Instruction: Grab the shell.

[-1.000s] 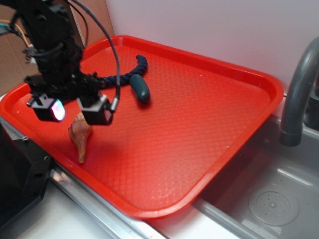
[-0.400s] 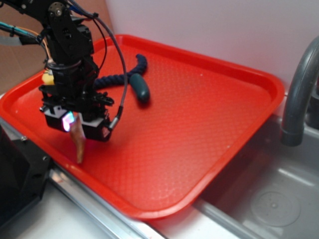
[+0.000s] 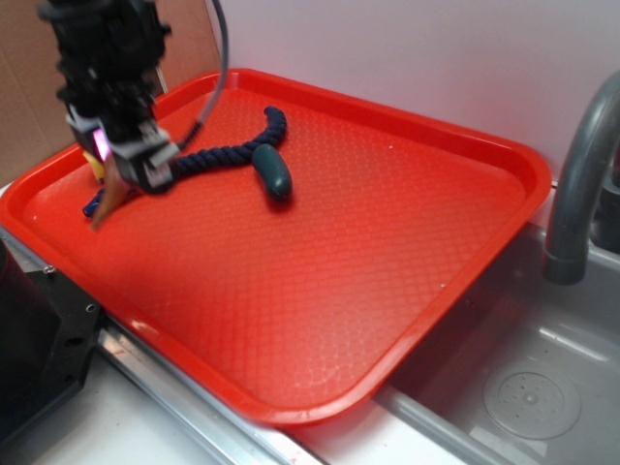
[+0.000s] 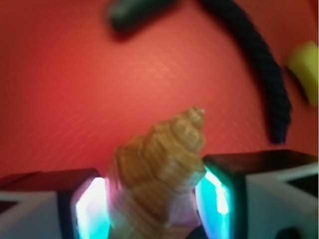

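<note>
No brand, label or readable writing anywhere. Gripper (image 3: 118, 160) closed on the shell (image 3: 108, 194), lifted clear above the red tray (image 3: 407, 252) near its 9 o'clock edge. In the exterior view, long axis tilted, thin point aimed toward 7 o'clock. In the wrist view, ribbed spiral end (image 4: 162, 159) wedged between the glowing pads (image 4: 212, 191), pointing toward 1 o'clock. Dark blue rope (image 3: 228, 155) lay at 1 o'clock and teal oblong piece (image 3: 274, 171) at 12 o'clock of the gripper; yellow block (image 4: 305, 62) blurred at 2 o'clock.
</note>
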